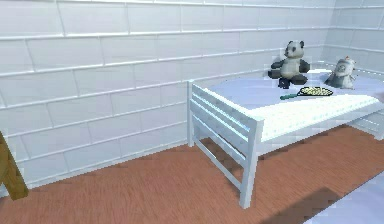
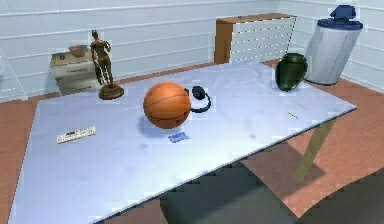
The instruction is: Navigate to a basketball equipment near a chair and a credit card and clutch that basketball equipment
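Room: white walls, brown floor.
Table: pale, with 1 dark chair at its near edge.
Basketball: orange, at the table's middle.
Card: small, just beside the basketball, toward the near edge.
Gripper: cannot tell its state.

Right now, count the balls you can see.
1. The basketball rests on the table, in the arm side view's middle, right of the statue. Others could lie hidden behind the bed.
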